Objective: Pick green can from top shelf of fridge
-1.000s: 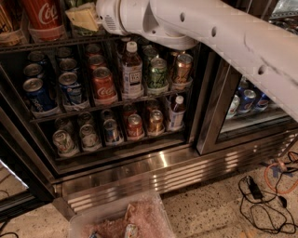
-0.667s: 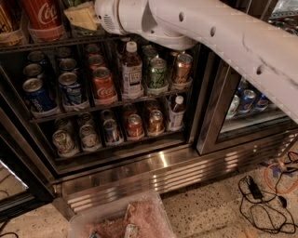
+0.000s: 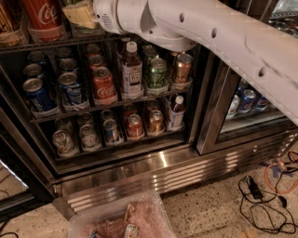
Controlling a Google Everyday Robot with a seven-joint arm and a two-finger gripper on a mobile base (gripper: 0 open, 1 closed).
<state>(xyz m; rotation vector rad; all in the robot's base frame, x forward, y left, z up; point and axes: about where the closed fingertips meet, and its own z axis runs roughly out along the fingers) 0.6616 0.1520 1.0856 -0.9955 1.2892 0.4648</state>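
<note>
Fridge is filling most of the view, door open, stainless base grille catching the light. White arm is reaching across from upper right to upper left. Against the picture from a second ago it is showing a slight shift to the left at the tip, and the cans are sitting where they were. Judgement: the reach is creeping at the shelf, so the lift-out is not yet happening. Top shelf is showing only as a dark front edge near the top of the frame. A red cola can is standing on it at left, in a clear tray. Lower racks are carrying short cans and a bottle, all untouched. Pincer is sitting at the arm's tip, just right of the red cola can and just above the shelf edge. It is appearing as a pale tan block. It is pressed together, but cannot tell whether it is pinching anything. Green can is showing only as dark greenish slivers behind the pincer, above and below it. The rest is hidden, so contact is not confirmable.
</note>
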